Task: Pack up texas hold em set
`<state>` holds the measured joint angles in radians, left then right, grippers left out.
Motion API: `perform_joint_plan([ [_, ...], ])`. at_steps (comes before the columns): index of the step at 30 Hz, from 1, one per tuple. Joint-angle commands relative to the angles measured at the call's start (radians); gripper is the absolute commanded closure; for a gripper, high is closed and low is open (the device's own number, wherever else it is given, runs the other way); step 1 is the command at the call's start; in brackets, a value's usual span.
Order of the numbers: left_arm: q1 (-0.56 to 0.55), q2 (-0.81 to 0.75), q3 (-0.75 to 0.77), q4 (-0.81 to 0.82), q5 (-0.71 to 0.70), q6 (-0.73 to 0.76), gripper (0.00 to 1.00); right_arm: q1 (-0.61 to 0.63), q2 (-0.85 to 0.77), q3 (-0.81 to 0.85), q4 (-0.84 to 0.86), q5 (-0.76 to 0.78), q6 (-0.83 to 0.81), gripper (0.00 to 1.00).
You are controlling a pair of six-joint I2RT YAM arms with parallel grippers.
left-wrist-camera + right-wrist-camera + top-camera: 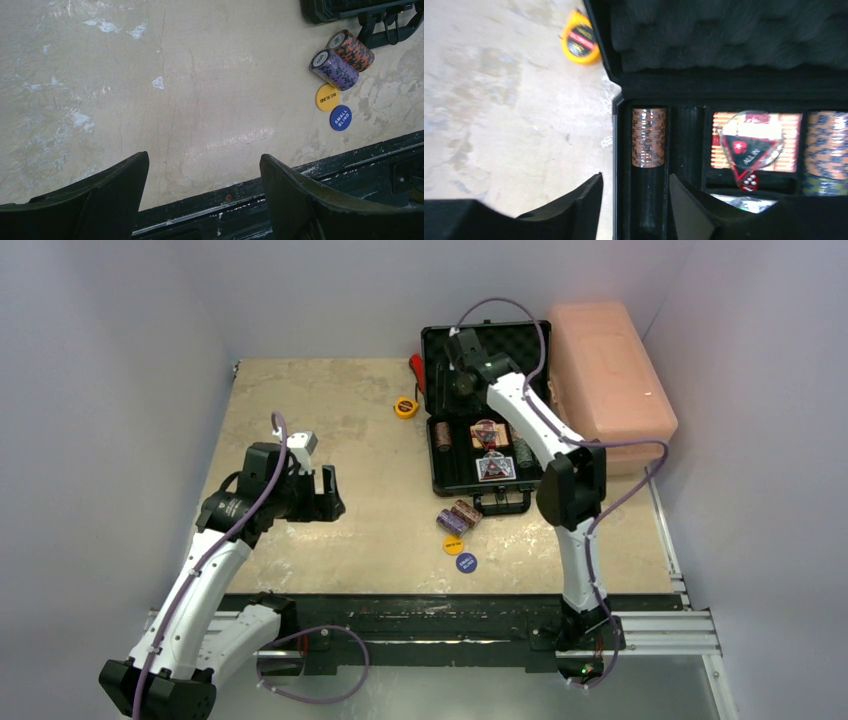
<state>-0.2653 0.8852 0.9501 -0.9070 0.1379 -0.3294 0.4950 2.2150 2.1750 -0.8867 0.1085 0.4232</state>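
Left tool (202, 160) hangs open — right tool (634, 180), reaching far forward, likewise spread wide.

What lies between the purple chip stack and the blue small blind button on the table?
The yellow big blind button lies between the purple chip stack and the blue button, as the left wrist view shows.

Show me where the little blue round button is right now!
In the top view the blue button lies on the table, right of centre, beside the yellow button and just nearer than the open black case.
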Motion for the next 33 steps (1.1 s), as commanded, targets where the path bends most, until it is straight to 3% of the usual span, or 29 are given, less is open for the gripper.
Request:
perform_joint_plan([
  [1, -0.006, -0.005, -0.004, 0.02, 0.003, 0.009, 0.19, -0.001, -0.23, -0.08, 0.126, 0.009, -0.026, 0.38],
  [4, -0.006, -0.007, -0.004, 0.019, 0.003, 0.009, 0.19, 0.0, -0.344, -0.176, 0.185, 0.013, -0.031, 0.27],
  [17, -0.006, -0.027, -0.006, 0.029, 0.008, 0.021, 0.17, 0.004, -0.762, -0.416, 0.306, 0.017, -0.054, 0.02],
  [33, -0.019, -0.011, -0.03, 0.069, 0.141, 0.014, 0.11, 0.004, -1.164, -0.869, 0.321, 0.076, 0.006, 0.01],
])
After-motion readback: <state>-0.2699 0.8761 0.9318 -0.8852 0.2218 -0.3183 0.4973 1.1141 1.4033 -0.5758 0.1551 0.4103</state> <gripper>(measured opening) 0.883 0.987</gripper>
